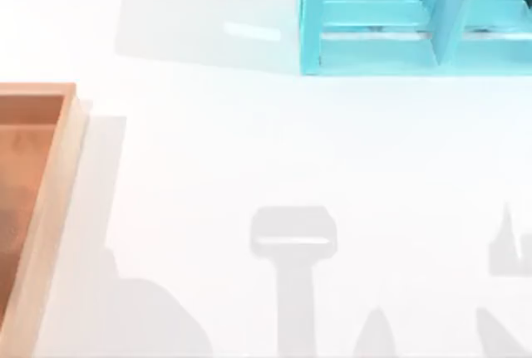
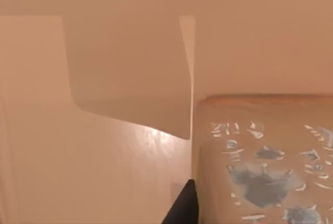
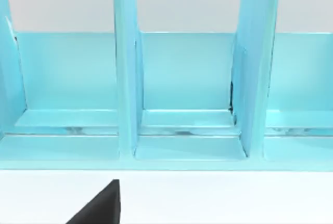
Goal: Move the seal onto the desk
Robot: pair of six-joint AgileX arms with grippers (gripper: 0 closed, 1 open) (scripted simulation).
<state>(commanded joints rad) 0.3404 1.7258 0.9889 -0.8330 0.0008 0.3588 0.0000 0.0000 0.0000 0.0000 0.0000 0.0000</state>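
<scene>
A dark fingertip point(image 2: 182, 206) of the left gripper sits nearest the left wrist camera, just beside the seal point(image 2: 265, 167), a tan block with a pale mark on top; whether the fingers are spread or closed I cannot tell. Both sit over orange-brown wood, seemingly the tray point(image 1: 50, 200) at the desk's point(image 1: 274, 150) left edge, so the left arm looks nearer. The bare desk lies open to the tray's right. The right gripper's finger point(image 3: 99, 206) faces the turquoise shelf point(image 1: 399, 26) at the far edge.

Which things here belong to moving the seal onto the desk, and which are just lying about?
Belongs to the job:
- seal, seen close up in the left wrist view
- desk, broad and white

Just lying about:
- wooden tray, at the desk's left edge
- turquoise shelf unit, at the back right
</scene>
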